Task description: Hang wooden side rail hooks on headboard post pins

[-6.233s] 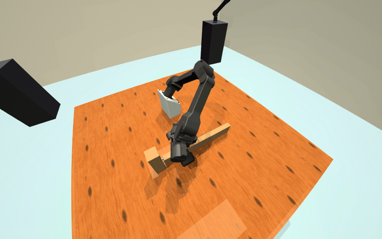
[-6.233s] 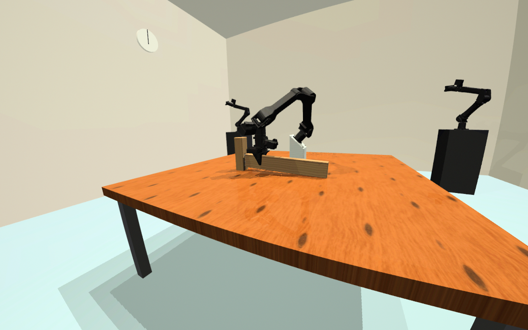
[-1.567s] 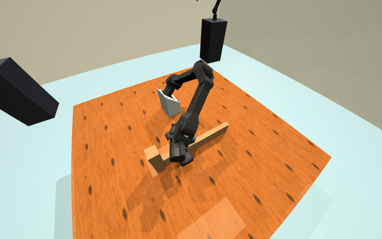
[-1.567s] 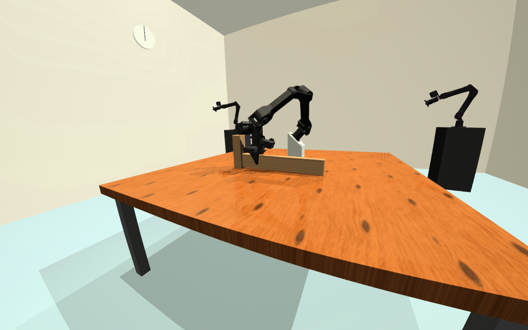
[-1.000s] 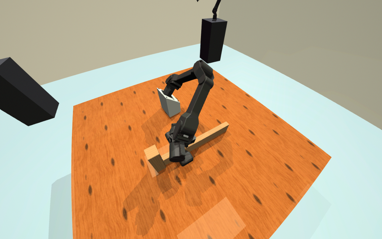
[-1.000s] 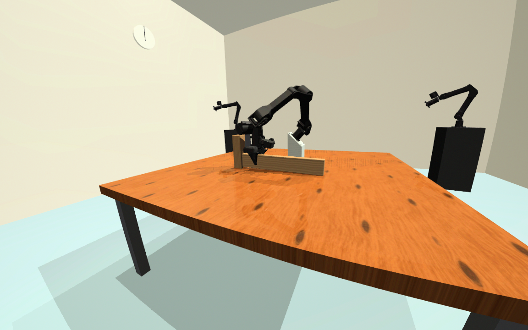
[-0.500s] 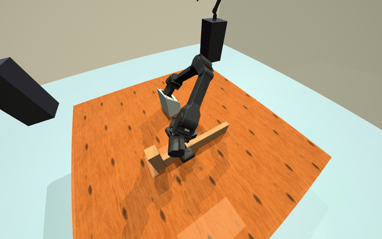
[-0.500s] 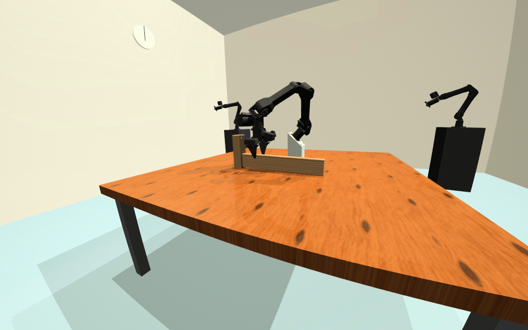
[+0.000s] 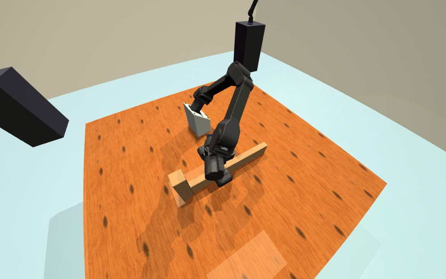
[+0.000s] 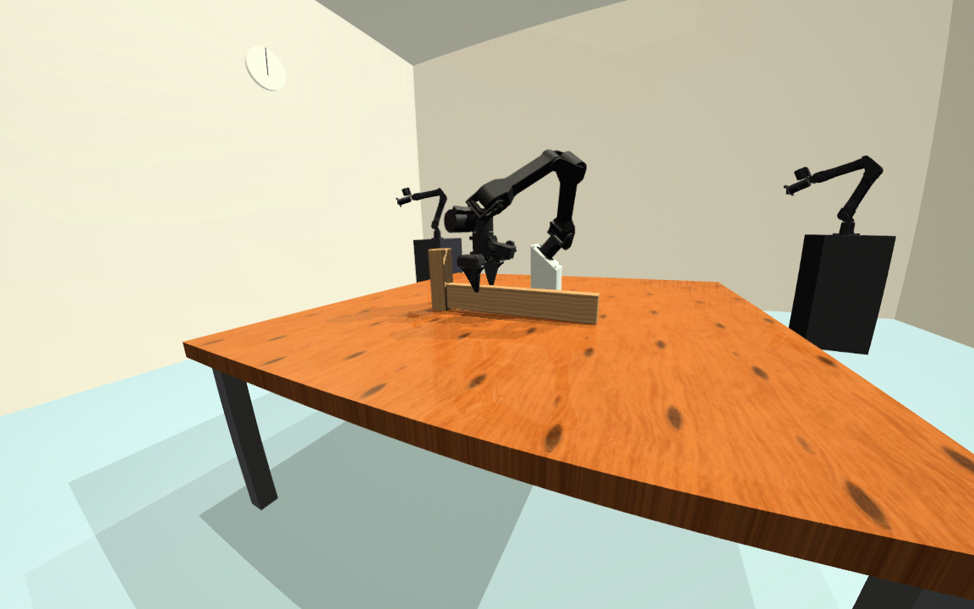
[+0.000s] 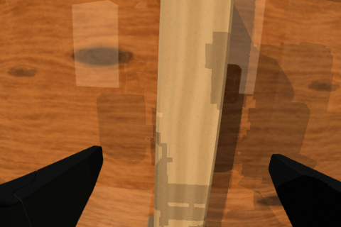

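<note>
The gripper was wide open and held nothing, pointing down near the post end of the rail. In the wrist view its two black fingers stood apart, one on each side of the rail, with table showing between each fingertip and the wood. In the exterior view the fingertips were around the height of the rail's top edge, the nearer one overlapping its side from that angle. The rail lay on its narrow edge, long and straight, running from the post across the table. Its near end met the post's side, or stood just beside it; the hooks, the pins and the slot could not be made out, so whether the hooks sat on the pins could not be told. The far end rested on the table. The post stood upright. Behind the rail, the black arm rose from a pale, slant-topped base, bent high at its elbow and reached over to the rail.
</note>
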